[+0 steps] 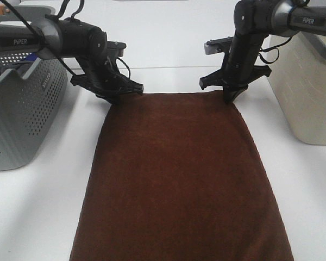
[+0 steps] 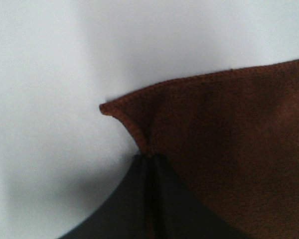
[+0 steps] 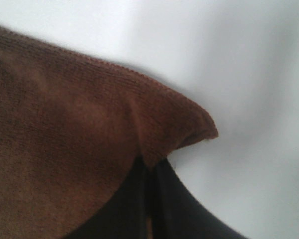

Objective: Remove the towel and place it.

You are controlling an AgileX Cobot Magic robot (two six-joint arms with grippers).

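The dark brown towel (image 1: pixel 179 179) lies spread flat on the white table, running from the far middle to the near edge of the exterior view. My left gripper (image 1: pixel 115 99) is shut on the towel's far left corner (image 2: pixel 139 124). My right gripper (image 1: pixel 228 98) is shut on the far right corner (image 3: pixel 179 124). In both wrist views the dark fingers (image 2: pixel 149 199) (image 3: pixel 149 204) pinch the hemmed corner, which bunches up slightly above the table.
A grey perforated basket (image 1: pixel 22 109) stands at the left of the table. A beige bin (image 1: pixel 307 92) stands at the right. The white table (image 1: pixel 49 217) shows on both sides of the towel and behind it.
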